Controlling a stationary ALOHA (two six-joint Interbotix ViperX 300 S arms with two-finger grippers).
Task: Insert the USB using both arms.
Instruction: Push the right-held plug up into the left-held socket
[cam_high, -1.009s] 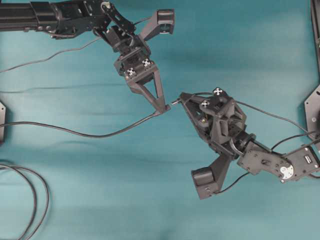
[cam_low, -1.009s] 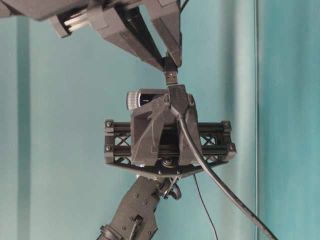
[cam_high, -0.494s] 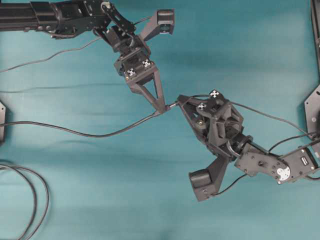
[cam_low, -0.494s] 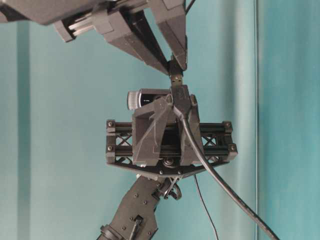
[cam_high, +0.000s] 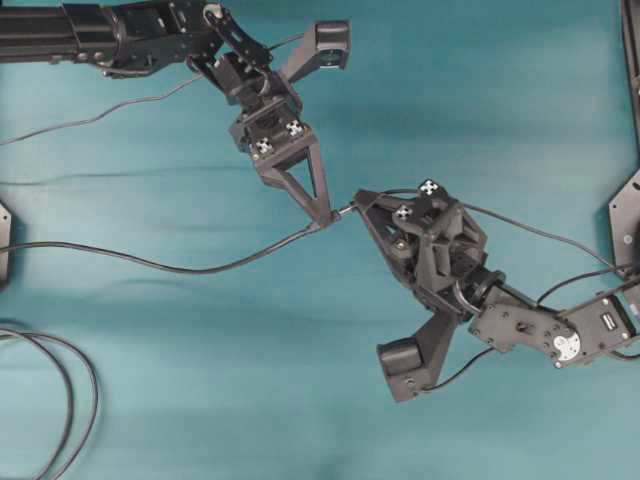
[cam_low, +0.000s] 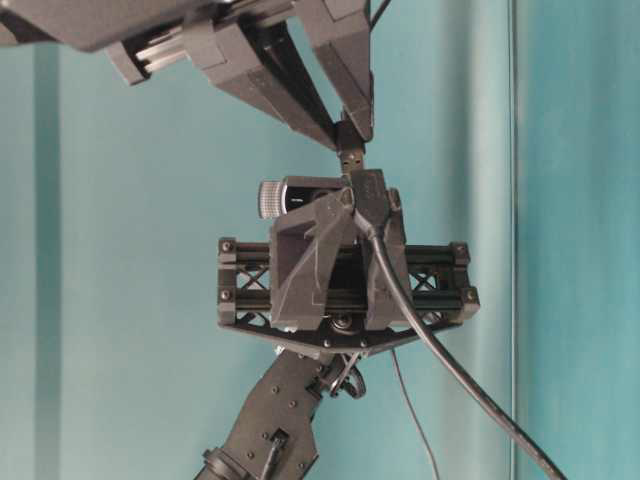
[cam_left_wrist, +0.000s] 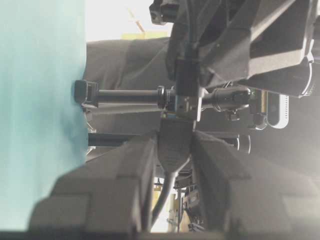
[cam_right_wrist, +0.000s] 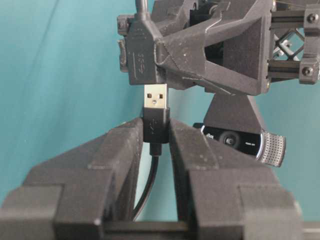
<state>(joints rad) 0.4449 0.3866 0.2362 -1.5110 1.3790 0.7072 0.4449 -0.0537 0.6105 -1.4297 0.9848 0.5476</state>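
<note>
At centre frame overhead, the right gripper (cam_right_wrist: 155, 145) is clamping the USB (cam_right_wrist: 156, 112) by its black body, silvery tip pointing left. The left gripper (cam_right_wrist: 155, 55) is gripping the black socket end (cam_right_wrist: 140, 55) just to the left, tip just meeting its mouth. Embossed marking on the socket is unreadable. The grey cable (cam_high: 160, 262) is trailing toward the left edge.
</note>
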